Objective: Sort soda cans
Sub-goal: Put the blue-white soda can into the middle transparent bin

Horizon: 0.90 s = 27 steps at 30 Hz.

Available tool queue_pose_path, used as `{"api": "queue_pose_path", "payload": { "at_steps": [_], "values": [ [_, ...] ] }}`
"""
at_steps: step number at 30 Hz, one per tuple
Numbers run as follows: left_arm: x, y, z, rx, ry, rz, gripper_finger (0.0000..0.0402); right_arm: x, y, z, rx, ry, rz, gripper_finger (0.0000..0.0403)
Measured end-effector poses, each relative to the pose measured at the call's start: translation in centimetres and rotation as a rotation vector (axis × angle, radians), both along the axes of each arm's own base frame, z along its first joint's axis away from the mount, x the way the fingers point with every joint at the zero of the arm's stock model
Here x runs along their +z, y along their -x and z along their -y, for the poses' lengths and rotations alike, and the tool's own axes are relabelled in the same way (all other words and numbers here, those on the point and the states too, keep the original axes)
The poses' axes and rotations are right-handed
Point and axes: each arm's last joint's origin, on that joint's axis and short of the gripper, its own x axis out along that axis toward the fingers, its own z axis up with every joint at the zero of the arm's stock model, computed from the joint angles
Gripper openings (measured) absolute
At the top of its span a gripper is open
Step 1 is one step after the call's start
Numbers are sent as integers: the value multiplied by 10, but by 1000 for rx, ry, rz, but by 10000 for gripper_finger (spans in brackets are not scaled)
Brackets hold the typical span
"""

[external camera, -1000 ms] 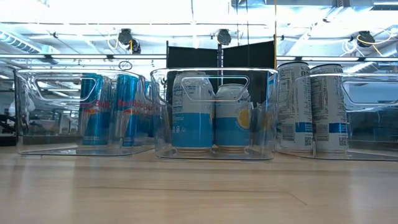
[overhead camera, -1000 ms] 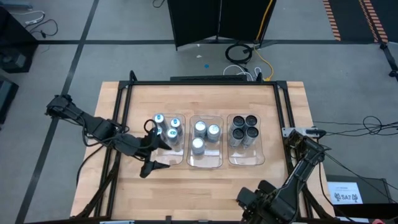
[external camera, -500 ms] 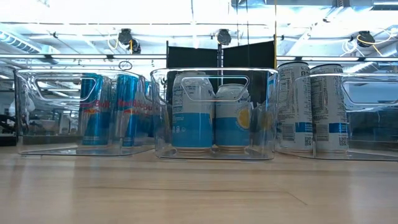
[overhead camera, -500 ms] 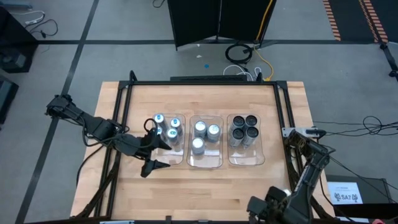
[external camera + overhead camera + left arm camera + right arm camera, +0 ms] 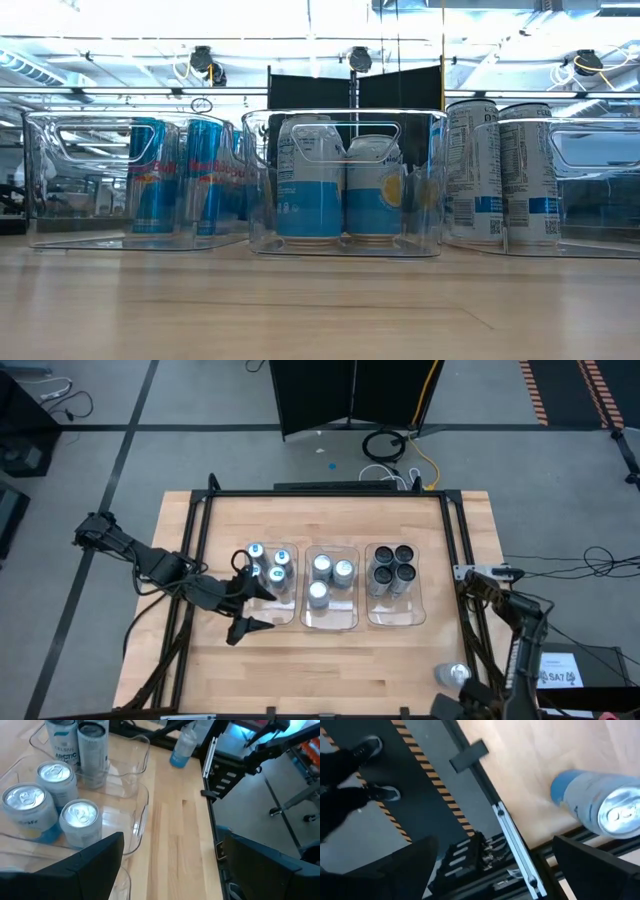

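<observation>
At the front right edge of the desk (image 5: pixel 330 670): one loose soda can (image 5: pixel 452 676), blue-sided, silver top. It appears upright, is not in any tray, and stands close to the black frame rail (image 5: pixel 512 840).

Sorted so far:
- left tray (image 5: pixel 280 610): blue-marked cans (image 5: pixel 256 550), clustered at its far end
- middle tray (image 5: pixel 340 615): three bright silver-topped cans (image 5: pixel 321 566)
- right tray (image 5: pixel 395 612): four dark-topped cans (image 5: pixel 392 565)

Left to do, by my judgement: only the loose can. Going by its silver top and blue side, it likely belongs in the middle tray, which has a bare near corner.

My right end effector (image 5: pixel 500 862): fingers spread wide and holding nothing. It sits beside the loose can at the desk's near right corner, partly over the floor.

My left end effector (image 5: pixel 252 605): fingers apart and empty, at the left tray's outer side.

Edges and room:
- The loose can has little margin before the desk edge, so a nudge outward risks a fall.
- The open desk in front of the trays gives a clear lane to the middle tray.
- The trays stand close side by side, so entry is best from above.
</observation>
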Motion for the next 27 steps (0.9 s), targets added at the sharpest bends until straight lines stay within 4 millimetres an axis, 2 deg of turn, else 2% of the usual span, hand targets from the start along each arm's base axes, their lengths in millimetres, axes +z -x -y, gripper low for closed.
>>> {"api": "queue_pose_path", "payload": {
  "at_steps": [8,11,18,22,27],
  "values": [
    [3,-3,2,3,16,37,350,-16,35,-24,162,33,-12,382],
    [3,-3,1,14,11,39,350,-16,44,-26,196,41,-11,382],
    [3,-3,1,19,8,41,350,-6,57,-25,472,30,33,382],
    [3,-4,0,46,-6,48,350,3,59,-7,443,67,102,382],
    [3,-4,-1,73,-21,55,350,-6,74,47,374,168,58,382]
  ]
}}
